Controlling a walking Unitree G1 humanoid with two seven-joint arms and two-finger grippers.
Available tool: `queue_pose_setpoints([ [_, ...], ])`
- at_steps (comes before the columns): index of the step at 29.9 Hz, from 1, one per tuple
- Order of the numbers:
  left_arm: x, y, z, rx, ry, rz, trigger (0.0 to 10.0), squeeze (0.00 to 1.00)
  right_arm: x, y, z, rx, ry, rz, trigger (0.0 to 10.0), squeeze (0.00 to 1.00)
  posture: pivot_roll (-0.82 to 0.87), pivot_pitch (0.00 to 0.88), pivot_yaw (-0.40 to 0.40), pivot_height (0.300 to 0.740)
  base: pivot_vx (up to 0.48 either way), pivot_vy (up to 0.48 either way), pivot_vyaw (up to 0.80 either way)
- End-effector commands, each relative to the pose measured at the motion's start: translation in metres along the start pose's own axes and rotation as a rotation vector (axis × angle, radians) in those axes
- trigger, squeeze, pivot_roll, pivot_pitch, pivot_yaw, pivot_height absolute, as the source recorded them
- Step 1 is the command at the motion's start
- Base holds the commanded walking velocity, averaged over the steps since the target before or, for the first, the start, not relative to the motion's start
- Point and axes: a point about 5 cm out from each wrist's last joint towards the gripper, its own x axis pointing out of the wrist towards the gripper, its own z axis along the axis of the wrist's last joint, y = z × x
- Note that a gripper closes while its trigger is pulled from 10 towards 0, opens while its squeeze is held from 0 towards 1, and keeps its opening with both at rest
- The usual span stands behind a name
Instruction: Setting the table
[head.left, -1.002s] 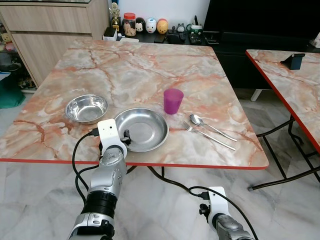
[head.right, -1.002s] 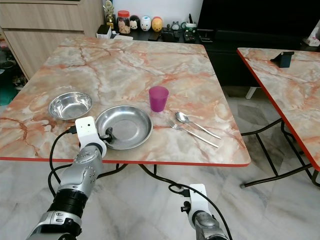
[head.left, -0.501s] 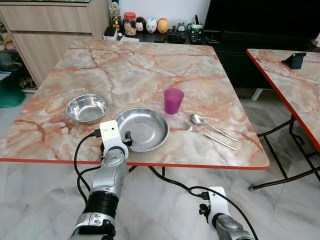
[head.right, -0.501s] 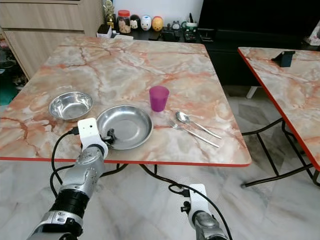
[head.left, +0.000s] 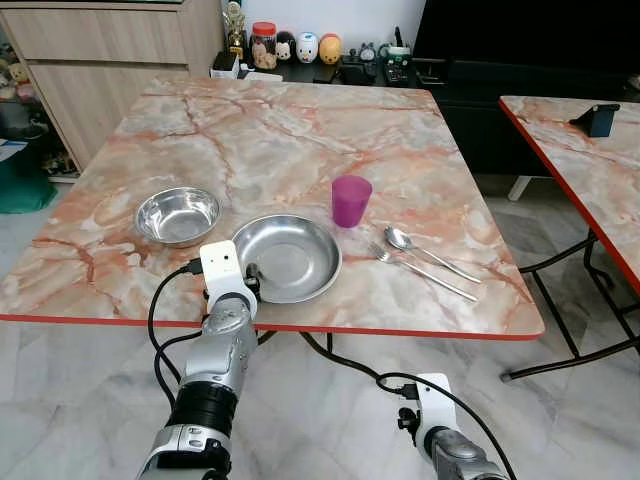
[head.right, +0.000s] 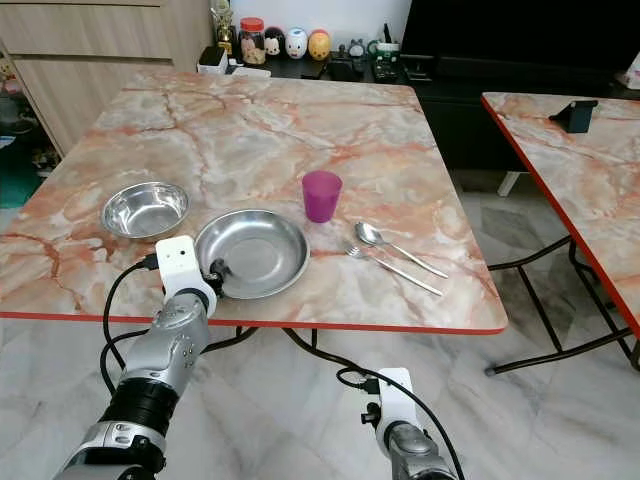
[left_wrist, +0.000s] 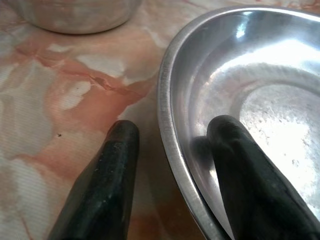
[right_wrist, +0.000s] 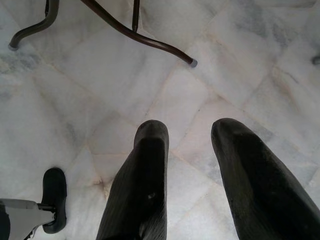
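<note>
Desk (head.left: 270, 130): marble-patterned top with a red edge; it carries all the tableware near its front edge.
Plate (head.left: 292, 255): shallow steel dish at the front of the desk, nothing in it; its polished bottom reflects light.
Bowl (head.left: 177, 215): smaller steel bowl just beside the plate on the robot's left, apart from it, with nothing inside.
Cup (head.left: 350, 201): purple tumbler standing upright just behind the plate's right rim; what is inside cannot be told.
Spoon (head.left: 430, 255): lies on the desk to the right of the plate, bowl end toward the cup.
Fork (head.left: 422, 272): lies alongside the spoon on its near side, close to it.
Left claw (left_wrist: 170, 145): at the plate's near left rim, fingers parted and straddling the rim, one finger (left_wrist: 116, 175) outside on the desk and the other inside the dish; whether they press the metal cannot be told.
Right claw (right_wrist: 187, 145): hangs low below the desk's edge, fingers spread apart over the marble floor (right_wrist: 75, 75), holding nothing.
Second desk (head.left: 585, 160): stands to the right with a small dark object on it.
</note>
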Motion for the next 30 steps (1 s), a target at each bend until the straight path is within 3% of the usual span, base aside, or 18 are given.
queue_pose_setpoints([
  [1, -0.0004, -0.0058, -0.0036, 0.015, 0.019, -0.019, 0.0, 0.00, -0.0001, -0.0020, -0.0006, -0.001, 0.007, -0.003, 10.0, 0.00, 0.04, 0.000, -0.075, 0.740, 0.000, 0.000, 0.00],
  [30, -0.0011, -0.0063, -0.0036, 0.029, 0.021, -0.056, 0.0, 0.00, -0.0002, -0.0018, -0.0011, -0.013, 0.011, 0.006, 10.0, 0.00, 0.05, 0.000, -0.076, 0.740, 0.000, 0.000, 0.00],
])
